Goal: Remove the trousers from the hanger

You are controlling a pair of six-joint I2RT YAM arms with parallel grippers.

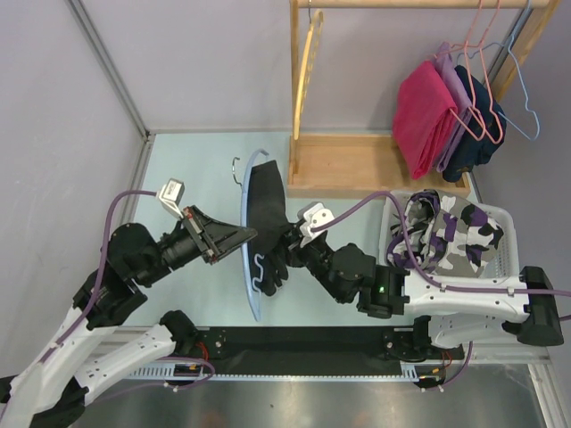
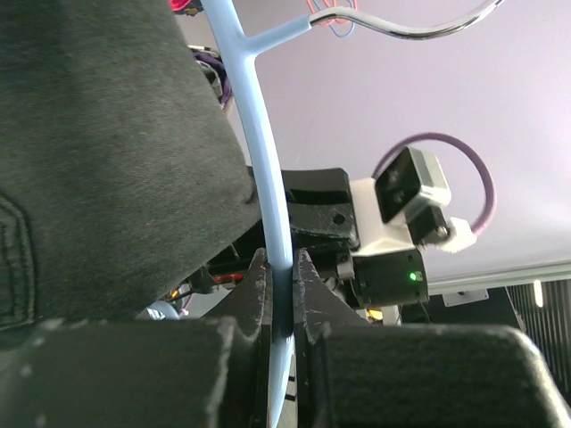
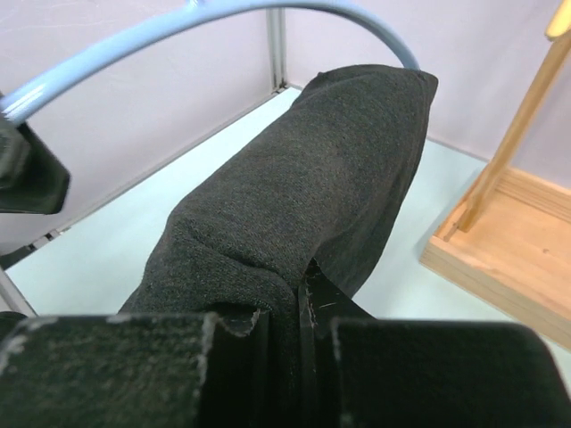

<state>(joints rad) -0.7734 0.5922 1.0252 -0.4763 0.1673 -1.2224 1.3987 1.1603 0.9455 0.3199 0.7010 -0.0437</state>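
A light blue hanger (image 1: 248,234) is held on edge in the air above the middle of the table, with dark grey trousers (image 1: 267,218) draped over its bar. My left gripper (image 1: 251,235) comes in from the left and is shut on the hanger's blue rod (image 2: 279,267). From the right, my right gripper (image 1: 287,237) is shut on a fold of the trousers (image 3: 294,232). In the right wrist view the hanger's arc (image 3: 178,27) curves above the cloth. In the left wrist view the trousers (image 2: 107,152) fill the left side.
A wooden clothes rack (image 1: 357,160) stands at the back. Pink, purple and navy garments (image 1: 446,120) hang on wire hangers at its right end. A white basket (image 1: 500,259) at the right holds patterned clothes (image 1: 446,234). Grey walls close in the left and back.
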